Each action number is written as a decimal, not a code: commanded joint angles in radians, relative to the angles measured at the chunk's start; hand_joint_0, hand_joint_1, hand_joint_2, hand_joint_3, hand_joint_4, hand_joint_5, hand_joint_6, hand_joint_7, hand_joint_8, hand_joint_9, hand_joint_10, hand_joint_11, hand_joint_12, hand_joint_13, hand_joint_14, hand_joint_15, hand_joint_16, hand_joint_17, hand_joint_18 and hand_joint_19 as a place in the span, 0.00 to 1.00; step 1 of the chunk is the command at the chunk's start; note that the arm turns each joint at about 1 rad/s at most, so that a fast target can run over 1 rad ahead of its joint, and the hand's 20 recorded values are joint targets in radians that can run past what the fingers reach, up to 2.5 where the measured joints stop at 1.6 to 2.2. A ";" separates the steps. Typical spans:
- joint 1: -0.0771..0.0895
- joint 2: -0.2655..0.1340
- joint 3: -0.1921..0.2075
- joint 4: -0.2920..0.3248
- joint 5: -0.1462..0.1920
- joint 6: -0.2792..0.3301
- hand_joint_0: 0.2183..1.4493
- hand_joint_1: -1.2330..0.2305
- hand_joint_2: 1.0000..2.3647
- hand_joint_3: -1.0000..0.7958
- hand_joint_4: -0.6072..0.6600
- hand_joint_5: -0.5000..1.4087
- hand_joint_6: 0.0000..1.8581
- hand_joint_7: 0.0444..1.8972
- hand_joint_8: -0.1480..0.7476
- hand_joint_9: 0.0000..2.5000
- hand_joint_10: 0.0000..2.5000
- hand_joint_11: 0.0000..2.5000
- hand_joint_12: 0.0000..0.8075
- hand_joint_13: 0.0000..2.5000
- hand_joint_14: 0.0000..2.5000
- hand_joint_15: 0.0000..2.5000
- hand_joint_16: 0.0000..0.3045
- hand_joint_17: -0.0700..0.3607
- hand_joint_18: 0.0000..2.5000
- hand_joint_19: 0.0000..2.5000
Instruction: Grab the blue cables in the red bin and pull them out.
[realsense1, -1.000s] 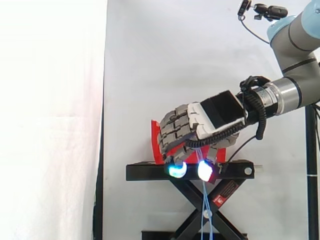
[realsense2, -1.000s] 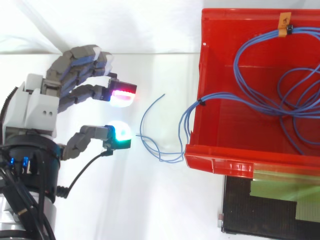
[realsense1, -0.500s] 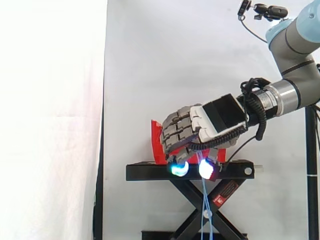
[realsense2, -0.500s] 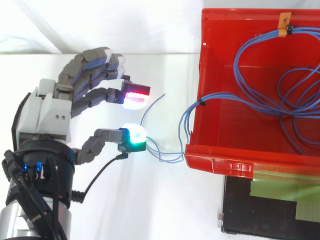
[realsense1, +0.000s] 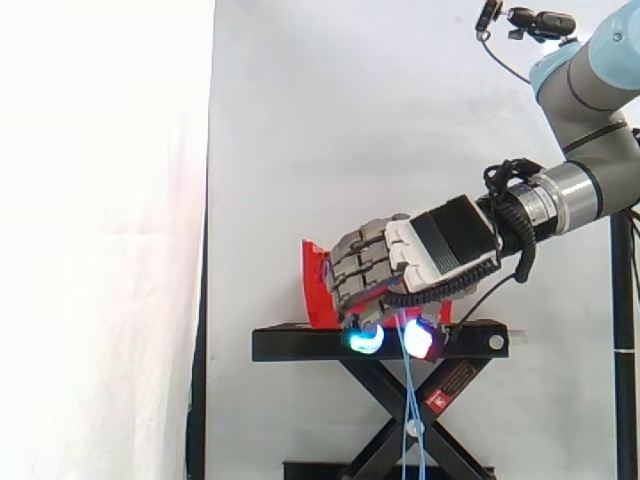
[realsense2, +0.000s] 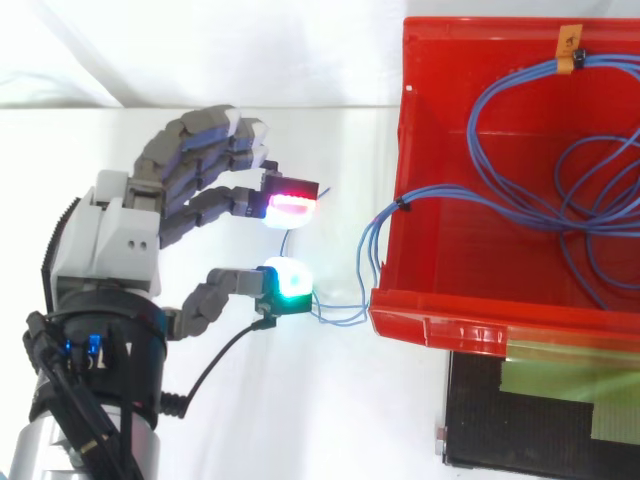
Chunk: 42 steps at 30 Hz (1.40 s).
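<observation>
Robot hand (realsense2: 110, 235) beside red bin (realsense2: 440, 325), thumb and fingers apart, clamping nothing, blue cables (realsense2: 440, 191) coiled in bin, one loop spilling over its rim between the glowing fingertips (realsense2: 292, 207).

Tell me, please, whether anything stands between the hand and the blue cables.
Nothing visible does. In the top view the open hand has its pads on either side of the loop of blue cables hanging out over the red bin.
</observation>
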 joint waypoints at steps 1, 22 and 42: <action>-0.006 0.000 0.000 -0.015 0.000 -0.014 0.47 0.15 0.00 0.00 0.68 0.67 0.00 0.35 0.47 0.33 0.01 0.28 0.43 0.26 0.01 0.23 0.14 0.39 0.19 0.25; -0.030 0.000 -0.018 -0.008 0.000 -0.066 0.47 0.16 0.00 0.00 0.68 0.66 0.00 0.34 0.47 0.33 0.01 0.28 0.43 0.27 0.01 0.23 0.14 0.39 0.19 0.25; -0.052 0.001 -0.021 -0.005 -0.008 -0.117 0.47 0.16 0.00 0.00 0.68 0.66 0.00 0.34 0.47 0.33 0.01 0.28 0.43 0.27 0.01 0.23 0.14 0.39 0.19 0.26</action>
